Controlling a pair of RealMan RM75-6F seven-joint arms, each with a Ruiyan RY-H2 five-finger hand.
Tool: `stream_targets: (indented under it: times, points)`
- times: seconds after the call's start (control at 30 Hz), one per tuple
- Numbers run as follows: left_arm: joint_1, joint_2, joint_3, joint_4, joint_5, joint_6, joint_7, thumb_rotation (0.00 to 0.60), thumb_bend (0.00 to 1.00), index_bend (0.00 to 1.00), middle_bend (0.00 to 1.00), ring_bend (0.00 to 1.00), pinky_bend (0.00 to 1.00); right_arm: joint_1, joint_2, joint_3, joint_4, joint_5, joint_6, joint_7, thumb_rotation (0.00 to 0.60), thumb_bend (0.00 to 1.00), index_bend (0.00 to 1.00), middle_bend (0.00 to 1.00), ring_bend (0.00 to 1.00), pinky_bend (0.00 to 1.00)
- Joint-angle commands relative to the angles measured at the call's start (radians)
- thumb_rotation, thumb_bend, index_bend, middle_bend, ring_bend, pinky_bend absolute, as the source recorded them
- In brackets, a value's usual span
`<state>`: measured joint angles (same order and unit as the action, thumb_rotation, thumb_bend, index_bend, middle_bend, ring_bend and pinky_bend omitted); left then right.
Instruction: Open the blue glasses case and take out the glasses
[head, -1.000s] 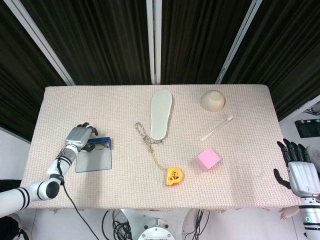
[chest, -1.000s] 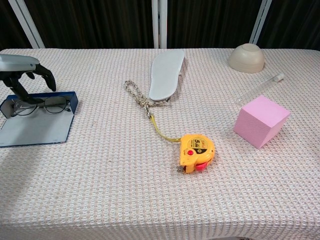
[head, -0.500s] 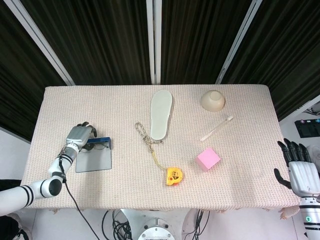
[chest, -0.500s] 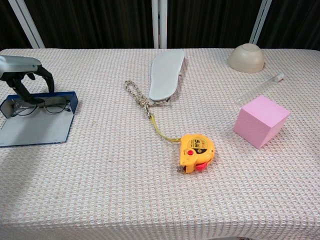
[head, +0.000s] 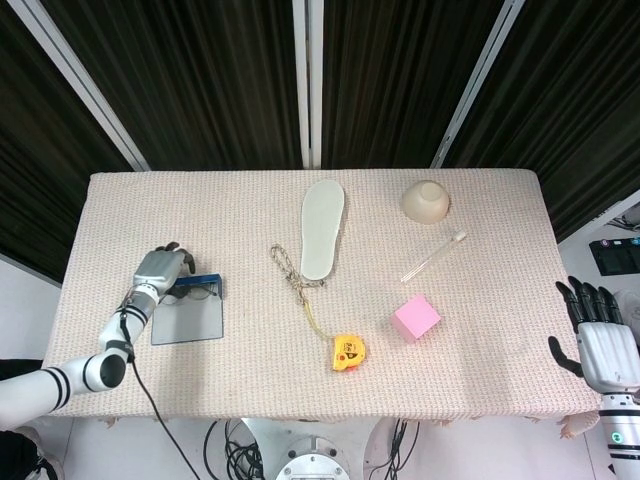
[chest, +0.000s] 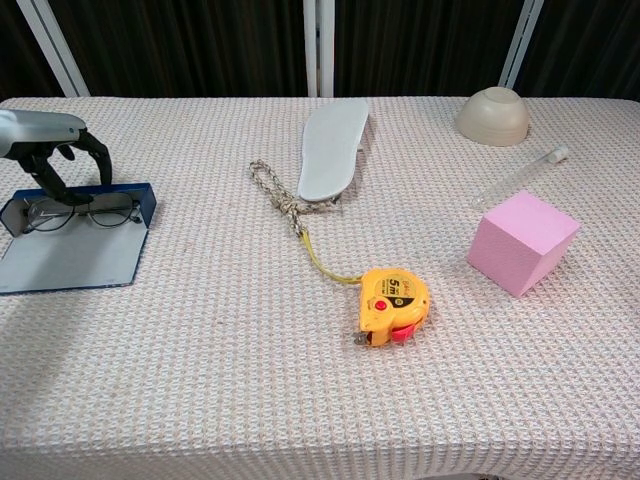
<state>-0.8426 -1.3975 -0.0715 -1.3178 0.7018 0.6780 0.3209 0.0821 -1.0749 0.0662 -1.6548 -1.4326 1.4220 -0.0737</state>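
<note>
While the glasses (chest: 82, 212) lie crosswise in the open case (chest: 75, 245), the left hand (chest: 45, 140) is closing its fingers at the case's far edge.

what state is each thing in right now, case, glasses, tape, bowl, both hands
blue glasses case: open, lid flat on the table
glasses: lying in the case, not lifted
left hand: over the case's far edge, fingers curled down by the glasses, grip unclear
right hand: off the table edge, fingers spread, holding nothing
tape measure: tape retracted
bowl: upside down
</note>
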Motion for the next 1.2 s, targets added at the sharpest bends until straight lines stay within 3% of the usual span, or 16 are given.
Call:
stream_targets:
  times: [0.03, 0.57, 0.8, 1.2]
  points:
    - [0.000, -0.003, 0.001, 0.006, -0.003, -0.001, -0.005, 0.600, 0.37, 0.43, 0.23, 0.04, 0.15, 0.000, 0.000, 0.000, 0.001, 0.001, -0.001, 0.001, 0.600, 0.33, 0.00, 0.00, 0.00, 0.00]
    - [0.015, -0.002, -0.019, -0.002, 0.041, 0.030, -0.054, 0.600, 0.39, 0.52, 0.25, 0.05, 0.15, 0.000, -0.003, 0.001, 0.001, 0.001, 0.001, -0.002, 0.600, 0.33, 0.00, 0.00, 0.00, 0.00]
    - [0.044, -0.044, -0.040, 0.027, 0.146, 0.104, -0.110, 0.600, 0.41, 0.55, 0.26, 0.05, 0.15, -0.001, -0.002, 0.002, 0.002, 0.001, 0.004, 0.002, 0.600, 0.33, 0.00, 0.00, 0.00, 0.00]
    - [0.088, -0.171, -0.048, 0.177, 0.384, 0.250, -0.211, 0.600, 0.41, 0.55, 0.26, 0.05, 0.15, -0.001, -0.001, 0.004, 0.004, 0.001, 0.005, 0.012, 0.600, 0.33, 0.00, 0.00, 0.00, 0.00]
